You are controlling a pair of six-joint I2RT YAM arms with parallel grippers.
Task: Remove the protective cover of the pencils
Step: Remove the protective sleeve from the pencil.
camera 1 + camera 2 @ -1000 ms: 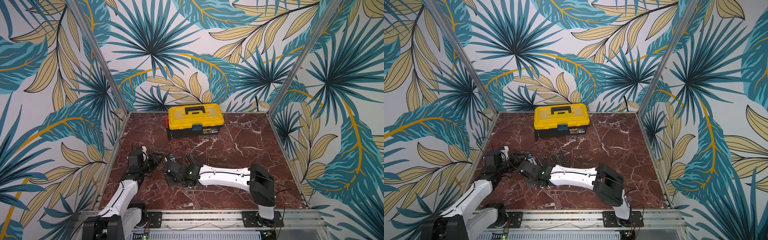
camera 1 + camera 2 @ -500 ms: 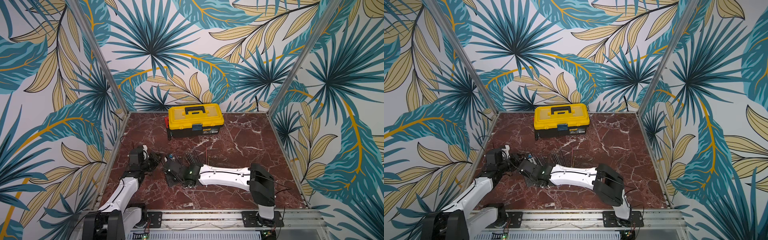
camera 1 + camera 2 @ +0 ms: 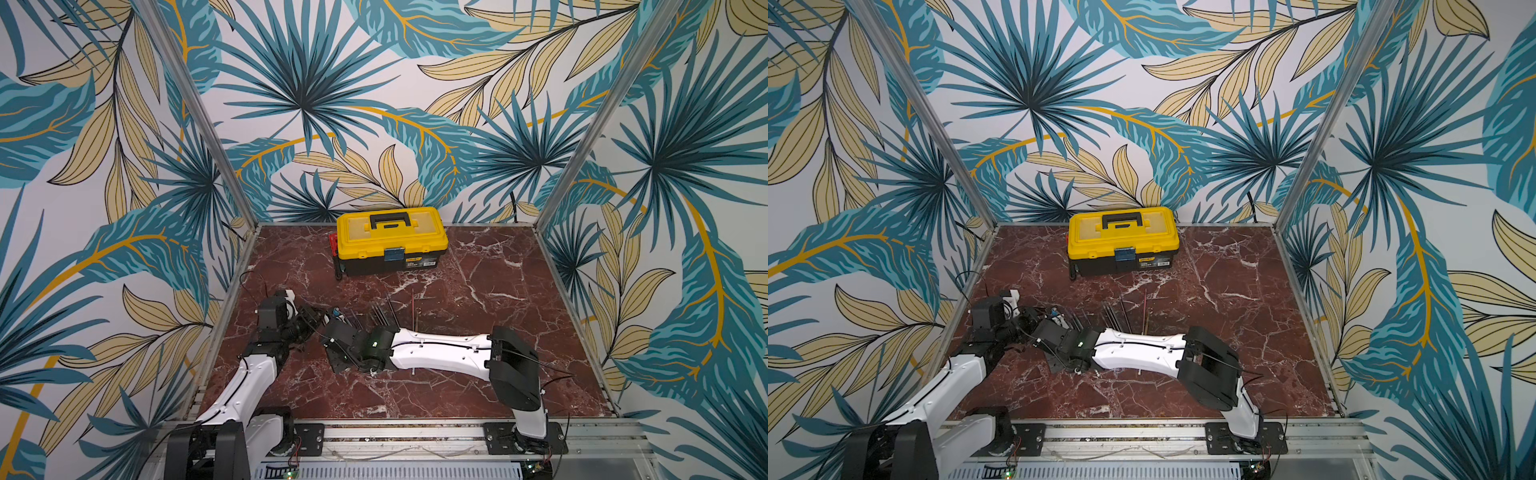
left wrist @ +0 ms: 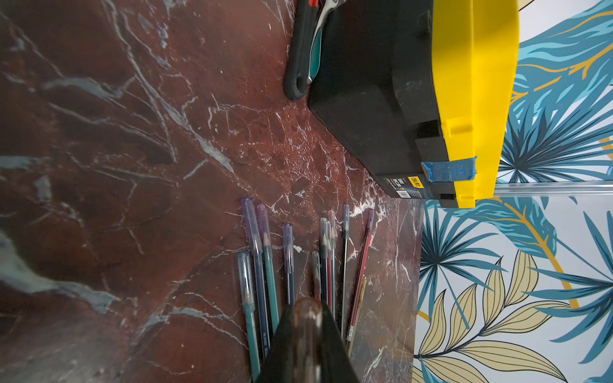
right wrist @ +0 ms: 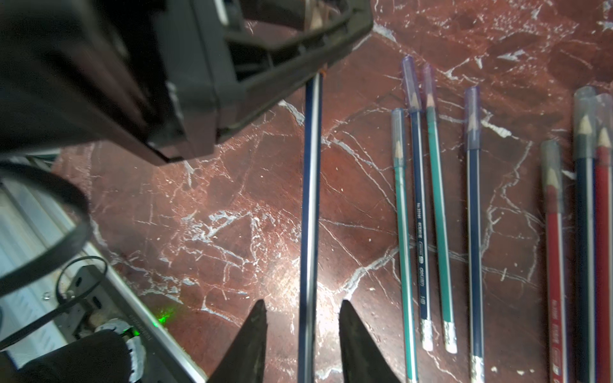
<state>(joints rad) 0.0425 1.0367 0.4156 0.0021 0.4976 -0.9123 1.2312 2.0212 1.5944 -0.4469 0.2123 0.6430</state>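
The left hand (image 4: 306, 328) is pressed together on a clear cap (image 4: 306, 310), which stands out between its dark fingers in the left wrist view. In the right wrist view a blue pencil (image 5: 310, 199) runs with its pointed end in under that hand (a sharpened tip shows faintly through the hand's frame). The right hand (image 5: 303, 303) is spread, one finger on each side of the same pencil toward its other end, with a gap on both sides; it grips nothing. The blue pencil stretches straight between the two hands; whether it rests on the red marble counter (image 3: 478, 299) or hangs just above it I cannot tell.

Near it the other pencils (image 5: 474, 232) lie roughly parallel on the counter, green, blue and red. Those whose points show wear their own caps (image 5: 472, 116), and some show pale erasers at the far end. In both top views the two hands meet near the counter's left front; the yellow toolbox (image 3: 390, 239) stands well apart at the back.
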